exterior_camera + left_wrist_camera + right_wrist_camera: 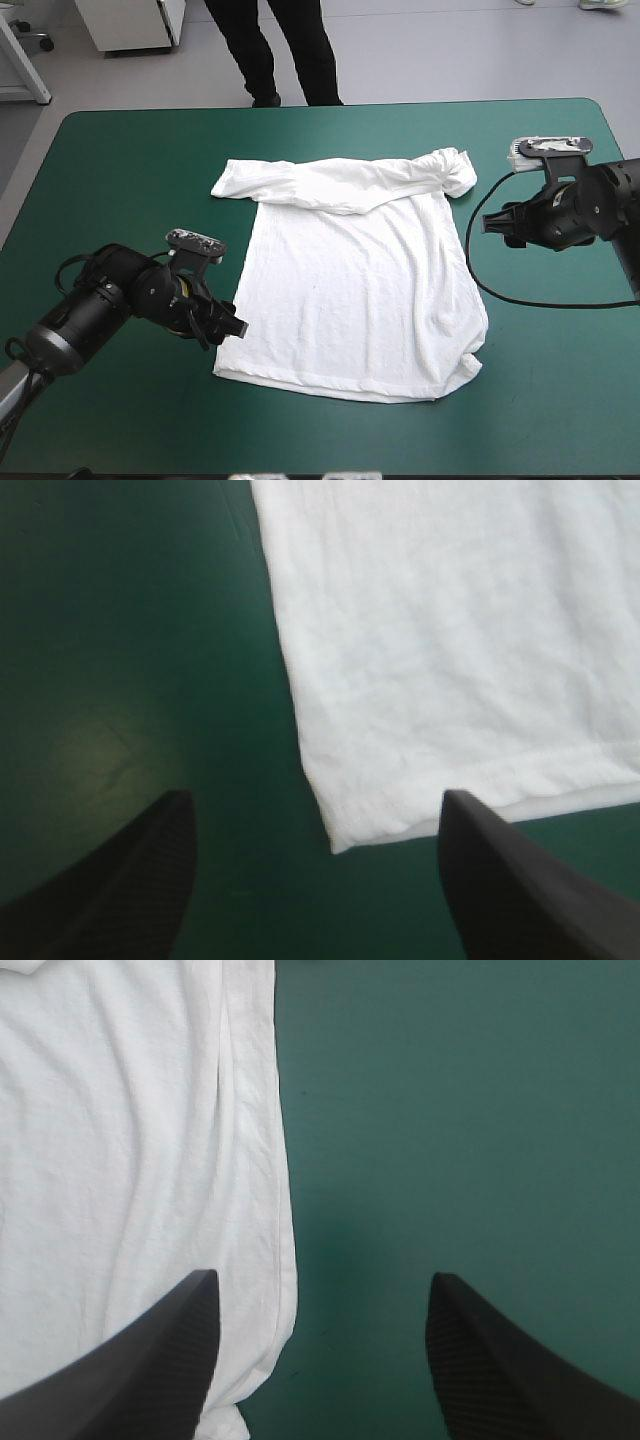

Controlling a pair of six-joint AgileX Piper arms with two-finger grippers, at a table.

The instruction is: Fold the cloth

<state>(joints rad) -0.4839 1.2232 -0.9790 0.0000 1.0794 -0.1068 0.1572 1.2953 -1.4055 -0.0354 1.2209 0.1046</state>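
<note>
White T-shirt (360,290) lay flat mid-table on the teal-green cover (120,170). Left gripper (232,325), spread wide, sat at its near hem corner; right gripper (492,222), equally wide, hovered beside the opposite edge, both seemingly ready to grasp.

The high view looks forward and down from above and behind the robot, far enough back to take in nearly the whole table (120,140), its far edge near the top. The left wrist view sits close over the table (130,680), looking along the left pincer (315,800) and down onto the near-left corner of the T-shirt (450,630). The high view shows that same corner just ahead of the left pincer (232,325). The right wrist view, from higher up, looks steeply down past the right pincer (322,1278) at the right side edge of the T-shirt (120,1140) and the bare table (450,1110) beside it. That strip also shows in the high view, between the T-shirt (350,290) and the right pincer (492,222).
</note>
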